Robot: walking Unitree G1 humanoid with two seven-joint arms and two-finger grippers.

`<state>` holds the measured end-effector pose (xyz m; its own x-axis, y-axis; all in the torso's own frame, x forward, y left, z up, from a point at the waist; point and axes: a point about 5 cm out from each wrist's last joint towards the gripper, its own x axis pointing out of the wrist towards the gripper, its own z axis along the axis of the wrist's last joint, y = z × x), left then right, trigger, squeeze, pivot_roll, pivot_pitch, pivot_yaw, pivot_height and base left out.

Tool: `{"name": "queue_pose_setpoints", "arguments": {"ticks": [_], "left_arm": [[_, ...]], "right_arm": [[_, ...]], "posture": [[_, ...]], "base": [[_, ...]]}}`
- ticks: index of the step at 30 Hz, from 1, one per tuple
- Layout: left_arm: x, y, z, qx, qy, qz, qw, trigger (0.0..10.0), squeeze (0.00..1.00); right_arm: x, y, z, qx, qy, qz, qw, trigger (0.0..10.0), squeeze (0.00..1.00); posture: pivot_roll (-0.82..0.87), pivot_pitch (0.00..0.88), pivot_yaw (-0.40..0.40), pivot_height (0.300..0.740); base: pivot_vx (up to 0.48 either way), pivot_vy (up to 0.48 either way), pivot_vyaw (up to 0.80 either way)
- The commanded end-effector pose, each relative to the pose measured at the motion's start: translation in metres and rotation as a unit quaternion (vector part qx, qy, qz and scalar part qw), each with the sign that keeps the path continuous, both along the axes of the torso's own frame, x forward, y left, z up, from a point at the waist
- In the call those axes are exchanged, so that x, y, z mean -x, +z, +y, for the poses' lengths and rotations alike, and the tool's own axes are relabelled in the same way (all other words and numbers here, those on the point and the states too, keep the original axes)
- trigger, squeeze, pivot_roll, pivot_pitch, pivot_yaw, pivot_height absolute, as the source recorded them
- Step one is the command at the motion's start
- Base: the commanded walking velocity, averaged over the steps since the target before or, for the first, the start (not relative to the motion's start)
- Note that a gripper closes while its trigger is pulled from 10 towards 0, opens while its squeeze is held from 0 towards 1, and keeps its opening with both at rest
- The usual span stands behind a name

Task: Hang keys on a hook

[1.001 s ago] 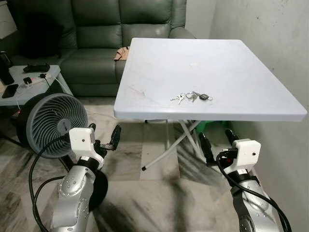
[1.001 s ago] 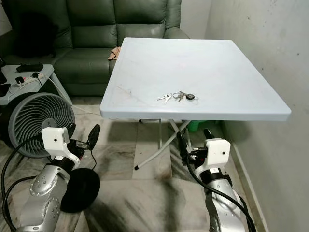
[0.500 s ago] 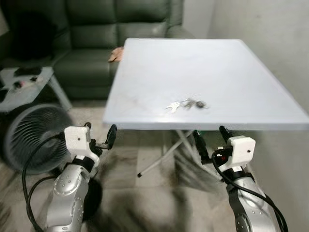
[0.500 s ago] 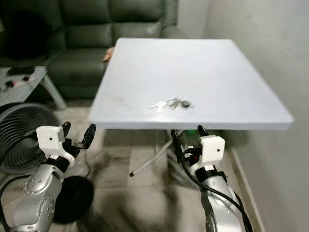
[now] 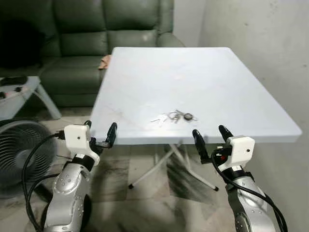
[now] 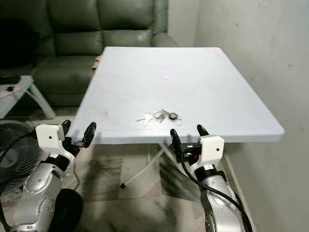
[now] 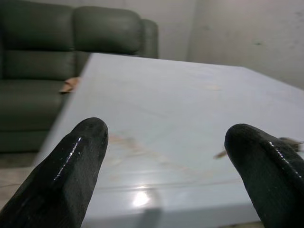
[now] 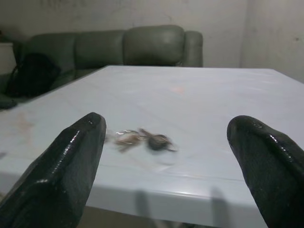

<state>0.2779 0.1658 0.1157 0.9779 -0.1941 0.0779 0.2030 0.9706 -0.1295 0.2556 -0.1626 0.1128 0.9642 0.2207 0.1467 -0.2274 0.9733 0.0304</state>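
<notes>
Keys near the table's front edge, both grippers spread wide.

The bunch of silver keys (image 5: pixel 175 116) lies on the white square folding table (image 5: pixel 159 77) (bare around it); left gripper (image 5: pixel 99 137) and right gripper (image 5: pixel 211 138) hover above the level of that edge, unladen.

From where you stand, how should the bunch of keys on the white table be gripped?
Probably from above with the right tool, open and nearest. The bunch of silver keys with a dark fob lies flat near the front edge of the white folding table; pinch the bulkier fob end, since flat keys offer little height.
</notes>
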Motion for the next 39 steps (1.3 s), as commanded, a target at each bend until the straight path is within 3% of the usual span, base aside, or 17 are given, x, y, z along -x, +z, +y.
{"name": "queue_pose_setpoints", "arguments": {"ticks": [1, 8, 19, 28, 39], "left_arm": [[0.0004, 0.0021, 0.0022, -0.006, 0.002, -0.001, 1.000, 10.0, 0.00], [0.0007, 0.0020, 0.0012, -0.005, 0.000, 0.001, 1.000, 10.0, 0.00], [0.0001, 0.0027, -0.0011, -0.002, 0.001, 0.002, 1.000, 10.0, 0.00], [0.0006, 0.0024, -0.0022, -0.008, 0.015, -0.001, 1.000, 10.0, 0.00], [0.0000, 0.0020, -0.0062, -0.010, 0.008, -0.004, 1.000, 10.0, 0.00]], "right_arm": [[-0.0003, 0.0043, -0.0016, -0.004, -0.004, -0.005, 1.000, 10.0, 0.00], [0.0004, 0.0032, -0.0002, 0.018, 0.003, -0.002, 1.000, 10.0, 0.00], [-0.0002, 0.0020, 0.0008, 0.024, 0.006, 0.004, 1.000, 10.0, 0.00], [-0.0003, 0.0030, -0.0011, 0.008, 0.010, 0.001, 1.000, 10.0, 0.00], [-0.0061, 0.0063, -0.0072, 0.028, 0.008, 0.001, 1.000, 10.0, 0.00]], "posture": [[-0.01, 0.000, 0.024, 0.732], [-0.01, 0.000, 0.024, 0.732], [-0.01, 0.000, 0.021, 0.732], [-0.01, 0.000, 0.015, 0.732], [-0.01, 0.000, 0.007, 0.732]], "base": [[0.315, 0.000, 0.00], [0.303, 0.000, 0.00], [0.208, 0.000, 0.80], [0.000, 0.000, 0.00], [0.000, 0.000, 0.00]]}}
